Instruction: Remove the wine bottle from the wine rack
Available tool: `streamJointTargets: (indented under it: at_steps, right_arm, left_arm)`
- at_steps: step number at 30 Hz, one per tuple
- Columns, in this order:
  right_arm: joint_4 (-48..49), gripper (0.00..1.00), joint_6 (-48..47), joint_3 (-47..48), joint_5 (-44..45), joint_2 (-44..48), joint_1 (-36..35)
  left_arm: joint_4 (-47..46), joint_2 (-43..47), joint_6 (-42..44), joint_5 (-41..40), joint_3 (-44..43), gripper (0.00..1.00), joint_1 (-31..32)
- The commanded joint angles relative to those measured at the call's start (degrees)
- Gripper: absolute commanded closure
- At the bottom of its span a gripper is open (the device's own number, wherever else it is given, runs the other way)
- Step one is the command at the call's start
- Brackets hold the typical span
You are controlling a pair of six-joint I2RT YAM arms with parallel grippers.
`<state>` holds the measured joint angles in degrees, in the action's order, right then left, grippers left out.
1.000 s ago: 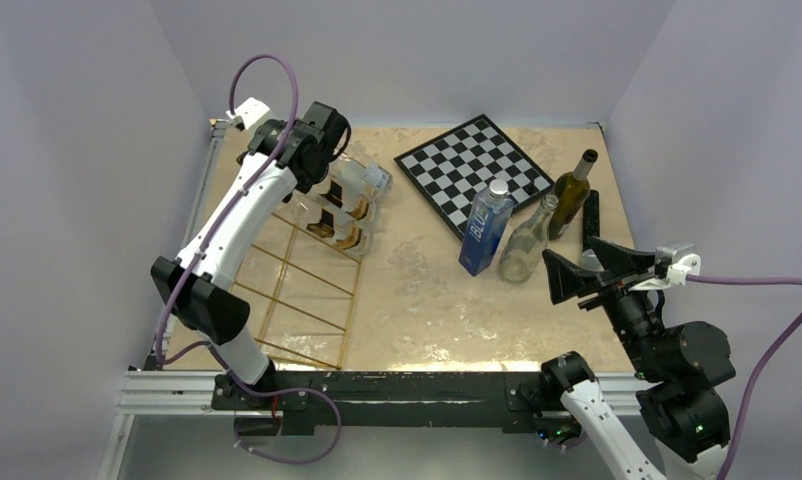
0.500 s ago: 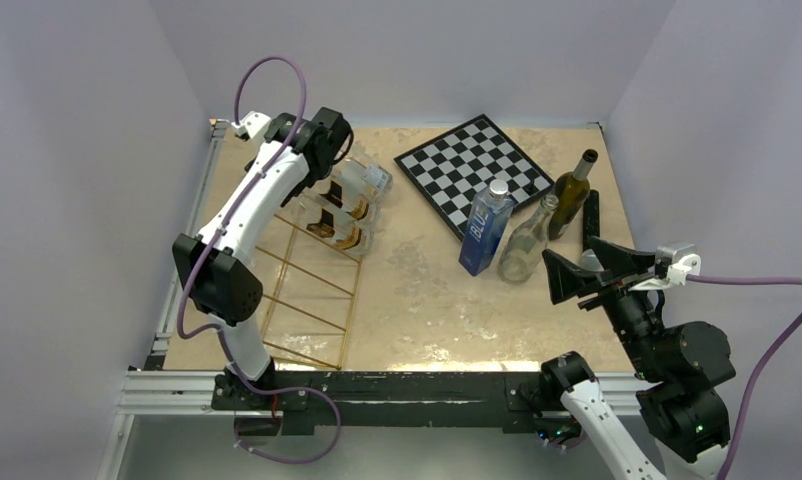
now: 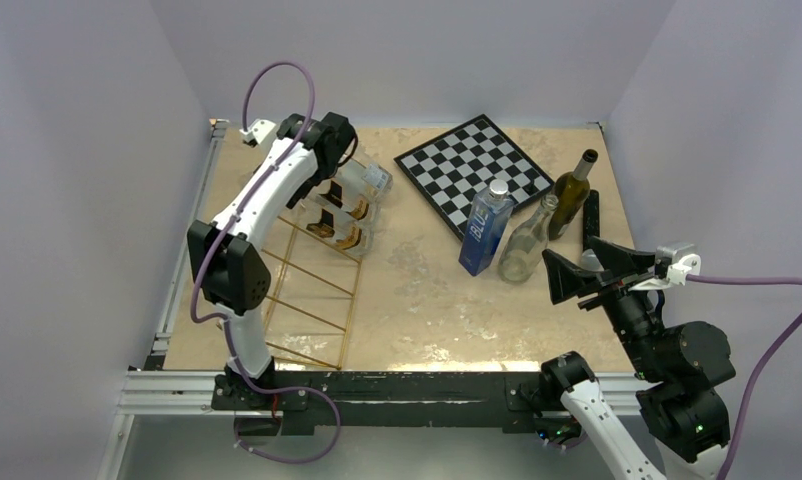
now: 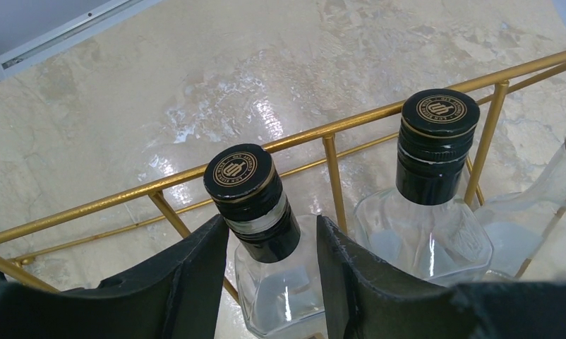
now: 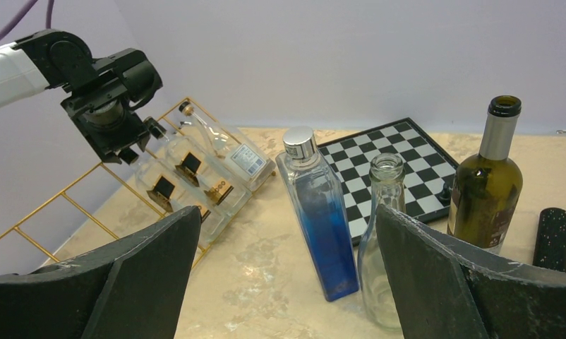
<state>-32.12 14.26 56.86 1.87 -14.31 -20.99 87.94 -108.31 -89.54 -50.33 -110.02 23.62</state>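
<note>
Since the earlier view the left arm has drawn its elbow in and forward, bringing the wrist closer over the bottle necks; nothing else has shifted. The right gripper (image 3: 582, 268) hangs high by the right side of the table (image 3: 427, 320), spread wide and empty. Along the left side, sits the wine rack (image 3: 307, 290), with clear bottles side by side in the slots at its far end, necks raised. There the left gripper (image 4: 272, 224) straddles the neck of the wine bottle (image 4: 265, 236) just under its black cap (image 4: 239, 173). One finger looks to be against the neck and the other shows a sliver of gap, so I judge it not yet clamped. The bottle is rigid, smooth glass: slippery, breakable, and probably heavy if full. The neck below the cap's rim seems the safest hold. A neighbouring bottle (image 4: 435, 198) lies just beside it, so a clean pull along the slot matters. The fingers cut off the bottle's body, its fill level is unclear, and from above the wrist hides the necks.
</note>
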Motion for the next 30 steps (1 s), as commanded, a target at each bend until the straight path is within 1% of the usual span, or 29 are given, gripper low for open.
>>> streamJointTargets:
  at_steps: [1, 5, 17, 18, 19, 22, 24, 27, 28, 30]
  right_arm:
    - [1.8, 0.01, -0.3, 0.1, -0.2, -0.7, -0.2]
    - [1.7, 0.01, -0.5, 0.2, -0.1, -0.6, -0.3]
    - [2.1, 0.01, -0.6, 0.0, -0.2, -0.9, -0.2]
    - [2.1, 0.01, -0.5, -0.1, -0.2, -1.0, -0.3]
    - [2.1, 0.01, -0.5, -0.2, -0.2, -1.0, -0.3]
    - [2.1, 0.01, -0.5, -0.3, -0.2, -1.1, -0.2]
    - [2.4, 0.01, -0.3, -0.5, -0.1, -1.1, -0.2]
    - [3.0, 0.01, 0.0, -0.7, -0.8, -1.4, -0.3]
    - [2.8, 0.01, 0.1, -0.6, -0.8, -1.5, -0.3]
    - [2.4, 0.01, 0.1, -0.5, -0.7, -1.8, -0.2]
  left_arm:
    - [0.7, -0.3, -2.9, -1.1, 0.1, 0.47, -1.1]
    - [1.3, -1.0, -4.6, -0.8, 0.5, 0.48, -1.5]
    - [-0.1, -3.3, -4.4, 0.0, 1.0, 0.48, -1.7]
    - [-0.1, -3.3, -4.4, 0.1, 1.0, 0.50, -1.6]
    - [-0.2, -3.3, -4.4, 0.1, 1.1, 0.54, -1.6]
    - [-0.2, -3.1, -4.5, 0.2, 1.1, 0.71, -1.7]
    - [-0.2, -2.8, -4.5, 0.3, 1.2, 0.79, -1.6]
    - [0.0, -1.8, -4.6, 0.6, 1.3, 0.98, -1.6]
    - [0.0, -1.3, -4.6, 0.6, 1.4, 1.00, -1.6]
    - [-0.1, -0.4, -4.5, 0.6, 1.5, 1.00, -1.6]
